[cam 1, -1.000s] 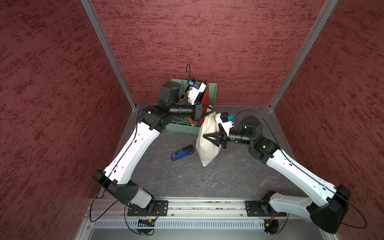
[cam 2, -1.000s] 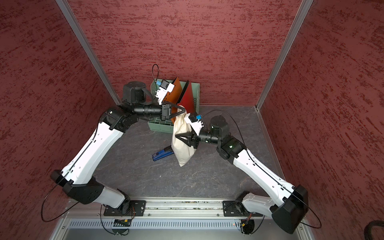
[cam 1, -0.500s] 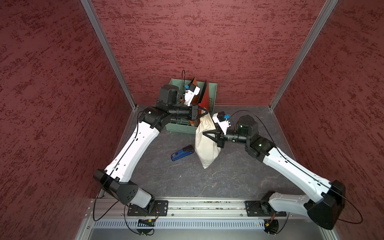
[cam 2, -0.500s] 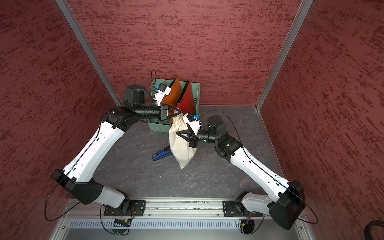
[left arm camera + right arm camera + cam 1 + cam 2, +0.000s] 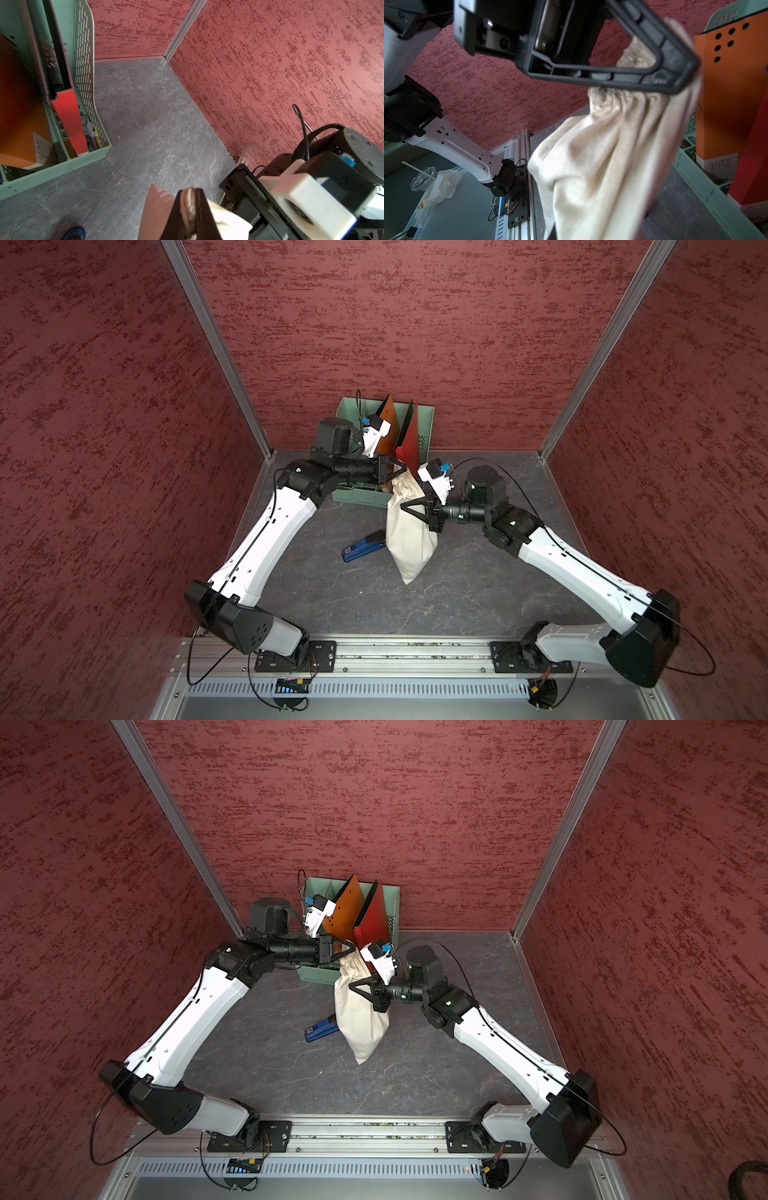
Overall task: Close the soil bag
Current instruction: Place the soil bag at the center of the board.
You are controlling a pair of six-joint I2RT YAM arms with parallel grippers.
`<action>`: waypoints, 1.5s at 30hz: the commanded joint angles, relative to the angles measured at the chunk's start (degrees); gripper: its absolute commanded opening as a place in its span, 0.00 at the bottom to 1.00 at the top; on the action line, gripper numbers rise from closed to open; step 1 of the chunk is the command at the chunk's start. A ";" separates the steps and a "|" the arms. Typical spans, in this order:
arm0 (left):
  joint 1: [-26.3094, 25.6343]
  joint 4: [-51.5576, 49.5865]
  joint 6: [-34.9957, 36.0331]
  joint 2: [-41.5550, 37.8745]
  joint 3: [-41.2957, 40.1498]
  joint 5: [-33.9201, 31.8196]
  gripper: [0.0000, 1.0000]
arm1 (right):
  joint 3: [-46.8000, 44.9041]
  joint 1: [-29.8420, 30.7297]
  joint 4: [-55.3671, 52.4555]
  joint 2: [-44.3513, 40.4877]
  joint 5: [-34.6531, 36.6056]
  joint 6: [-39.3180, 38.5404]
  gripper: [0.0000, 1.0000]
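Nearest my base, over the dark grey stone-patterned tabletop (image 5: 457,597), the lower corner of the small cream cloth drawstring soil bag (image 5: 409,543) points downward; whether it touches I cannot tell. If it drags there when I pull, the sack could swing into the blue stapler (image 5: 363,547) lying just beside it. Higher up, my right claw (image 5: 404,506) is pressed together at the bag's side, and I cannot tell whether a cord or only cloth is caught in it. A pull on cloth alone would, I judge, tug the whole sack without drawing the mouth shut. Farther back, my left claw (image 5: 400,472) pinches the gathered neck; those thin folds might slip out and drop the bag. Behind stands the pale green perforated file rack (image 5: 424,423), near enough to snag. The bag hangs slack, tilted and creased, its neck puckered but not visibly cinched tight.
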 commanded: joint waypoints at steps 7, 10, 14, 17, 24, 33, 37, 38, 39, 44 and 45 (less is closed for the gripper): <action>1.47 0.72 1.89 2.69 -1.07 -3.62 0.02 | 4.97 1.14 0.50 -2.85 -3.05 -1.21 0.00; 0.75 -0.22 2.63 3.70 -1.19 -2.76 0.01 | 5.42 1.14 0.59 -3.22 -2.62 -1.51 0.00; -0.57 -0.86 3.04 4.54 -1.46 -2.19 0.07 | 5.53 1.14 0.56 -4.02 -1.95 -1.93 0.00; -1.73 -1.63 3.60 4.97 -1.46 -1.89 0.22 | 5.17 1.14 0.45 -5.02 -0.50 -2.49 0.00; -2.47 -2.44 3.94 4.09 -1.37 -1.02 0.73 | 3.90 1.14 -0.32 -7.37 3.06 -2.75 0.00; -1.32 -0.33 2.33 1.66 -3.03 -1.19 1.00 | 2.63 1.14 -1.03 -9.14 6.45 -2.09 0.00; -0.38 -0.06 1.98 0.31 -3.13 -3.58 1.00 | 2.94 1.13 -2.87 -9.88 8.80 -2.47 0.00; -0.08 0.25 1.81 -0.02 -3.27 -3.89 1.00 | 2.83 1.14 -2.99 -10.10 9.85 -2.54 0.00; 0.17 0.70 1.67 -0.35 -3.49 -3.94 1.00 | 2.67 1.14 -2.95 -10.53 11.29 -2.15 0.00; 0.81 2.32 1.39 -1.82 -4.28 -4.11 1.00 | 2.11 1.14 -2.71 -11.99 19.22 -1.59 0.00; 0.98 2.80 1.33 -1.98 -4.60 -4.11 1.00 | 2.10 1.14 -2.59 -12.29 20.97 -1.70 0.00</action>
